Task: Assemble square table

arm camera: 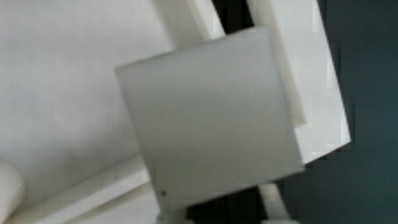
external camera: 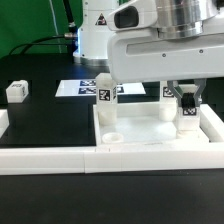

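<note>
Gripper is found closed beside a leg, which stands upright by the dark fingers. In the wrist view the flat pale face of that leg fills the middle of the picture. The fingers themselves are not made out there.

The leg stands on the square table top, at its corner on the exterior view's right. Whether its lower end is seated in a corner socket cannot be told, since the contact is hidden.

A second leg is seen standing upright at the far corner of the top on the exterior view's left. An unfilled round socket is noted at the near corner on the same side.

Judgement on the step in hand: a leg is being fitted to a corner of the top. It is advised that:
- the leg be held vertical, centred over the socket and lowered straight;
- any turning be done without side pressure, so that the top is not slid or tipped;
- the grip be released only once the leg is seen to stand unaided.

Just in front of the top, a border rail is observed. Behind the top lies the marker board. Well apart from the top, to the exterior view's left, a small loose white part is recorded.
</note>
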Robot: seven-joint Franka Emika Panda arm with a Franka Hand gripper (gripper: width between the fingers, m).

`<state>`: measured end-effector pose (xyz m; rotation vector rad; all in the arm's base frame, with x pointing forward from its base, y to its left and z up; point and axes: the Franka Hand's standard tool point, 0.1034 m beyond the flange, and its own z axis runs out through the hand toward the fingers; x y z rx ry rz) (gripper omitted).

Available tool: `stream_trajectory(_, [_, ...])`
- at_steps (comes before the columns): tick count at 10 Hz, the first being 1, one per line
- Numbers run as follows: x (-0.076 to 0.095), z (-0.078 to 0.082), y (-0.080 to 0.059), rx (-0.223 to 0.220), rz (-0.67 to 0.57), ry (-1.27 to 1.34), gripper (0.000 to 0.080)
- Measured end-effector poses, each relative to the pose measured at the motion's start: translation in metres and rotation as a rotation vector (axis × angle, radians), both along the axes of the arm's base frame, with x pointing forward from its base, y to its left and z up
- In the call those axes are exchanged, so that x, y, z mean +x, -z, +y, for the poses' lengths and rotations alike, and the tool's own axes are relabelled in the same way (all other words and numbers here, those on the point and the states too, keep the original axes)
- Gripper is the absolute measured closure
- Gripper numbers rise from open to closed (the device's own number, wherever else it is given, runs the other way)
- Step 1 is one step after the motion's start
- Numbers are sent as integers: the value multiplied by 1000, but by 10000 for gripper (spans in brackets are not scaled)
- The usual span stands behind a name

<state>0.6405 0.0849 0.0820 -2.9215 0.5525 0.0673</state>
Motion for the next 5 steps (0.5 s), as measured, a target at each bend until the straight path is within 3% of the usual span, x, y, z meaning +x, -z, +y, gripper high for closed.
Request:
stream_trajectory(1, [2,-3,-7,1,3,-4,718])
stream_trajectory(2, [2,-3,-11,2,1,-5,528])
stream_trajectory(3, [2,-1,-12,3,1,-6,393])
stream_trajectory(4, [1,3,-13,2,-1,-3,393])
stream_trajectory(5, [-5,10,-11,-1,-16,2,223])
